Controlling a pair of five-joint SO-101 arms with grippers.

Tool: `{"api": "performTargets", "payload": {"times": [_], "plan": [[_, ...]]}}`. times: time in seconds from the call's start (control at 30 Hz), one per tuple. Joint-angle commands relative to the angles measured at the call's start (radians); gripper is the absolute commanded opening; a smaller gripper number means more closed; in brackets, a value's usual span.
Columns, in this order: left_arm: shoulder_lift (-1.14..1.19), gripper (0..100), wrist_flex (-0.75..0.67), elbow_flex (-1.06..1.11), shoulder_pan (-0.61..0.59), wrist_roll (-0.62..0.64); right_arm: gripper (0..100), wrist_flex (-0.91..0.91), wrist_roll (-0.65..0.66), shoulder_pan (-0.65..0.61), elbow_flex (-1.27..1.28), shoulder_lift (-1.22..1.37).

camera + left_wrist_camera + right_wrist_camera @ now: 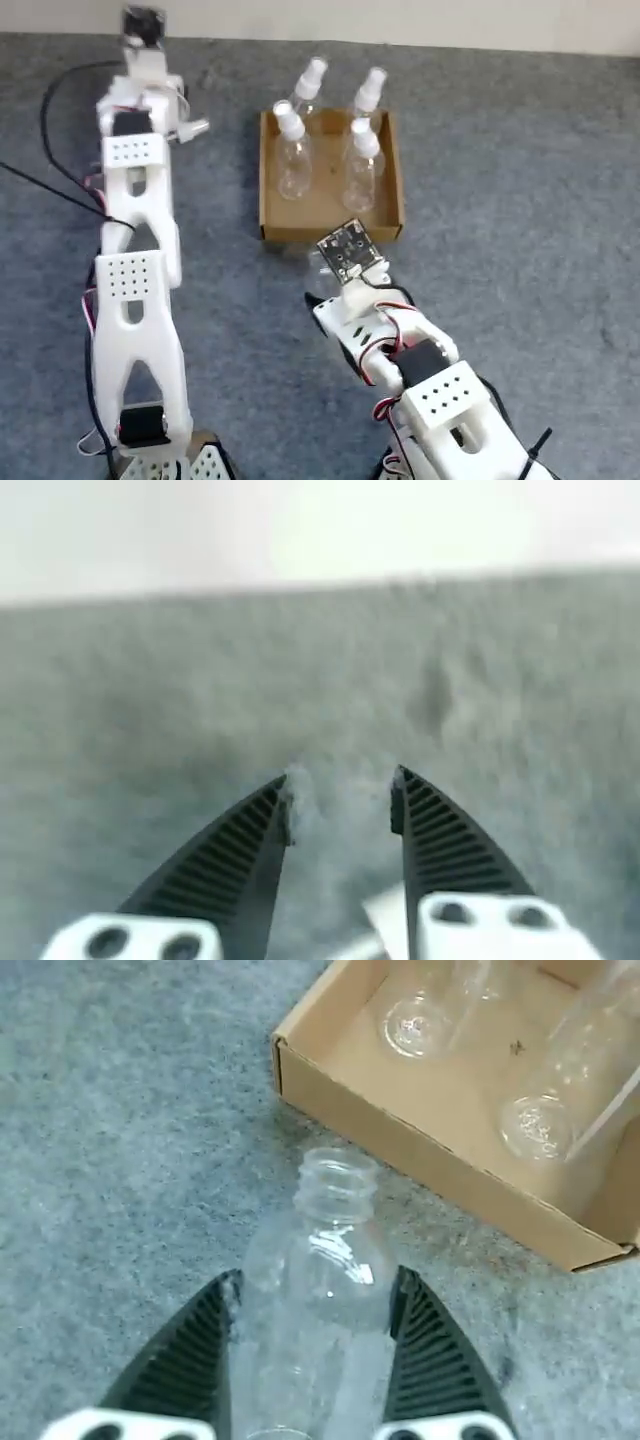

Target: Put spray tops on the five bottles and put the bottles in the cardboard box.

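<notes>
A clear bottle [335,1220] with a bare neck stands between the fingers of my right gripper [317,1285], which is shut on its body, just short of the cardboard box [420,1150]. In the high view the box [330,232] holds several bottles [293,150] with white spray tops. A loose white spray top [190,129] lies beside the left arm [135,150] at the far left. My left gripper [342,785] hangs open over bare carpet, facing the wall. A white piece [380,920] shows low between its fingers.
Grey carpet [520,150] covers the table and ends at a pale wall along the far side. The right arm [440,390] fills the near right. Black cables [55,110] trail left of the left arm.
</notes>
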Motion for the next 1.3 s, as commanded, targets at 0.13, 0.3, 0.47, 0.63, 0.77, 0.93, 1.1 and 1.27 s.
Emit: {"api": "performTargets", "payload": {"times": [0.13,0.3,0.47,0.63,0.77,0.93,1.1,1.27], "plan": [[0.044,12,0.313,-0.013,0.028,-0.012,0.3,0.008,-0.002,0.008,0.001,-0.007],[-0.088,12,0.64,-0.013,0.03,-0.012,0.3,0.008,-0.002,0.008,0.001,-0.007],[-0.254,12,0.786,-0.013,0.038,-0.109,0.3,0.008,-0.002,0.007,0.001,-0.007],[-0.4,12,0.976,0.008,0.105,-0.37,0.3,0.008,-0.002,0.007,0.001,-0.007],[-0.441,12,0.987,0.173,0.147,-0.664,0.3,0.008,-0.002,0.007,0.001,-0.007],[-0.438,13,0.98,0.344,0.17,-0.951,0.3,0.008,-0.002,0.007,0.001,-0.007],[-0.437,21,0.861,0.357,0.151,-0.982,0.3,0.008,-0.002,0.007,0.001,-0.007],[-0.394,19,0.753,0.351,0.143,-0.984,0.3,0.008,-0.002,0.007,0.001,-0.007]]}}
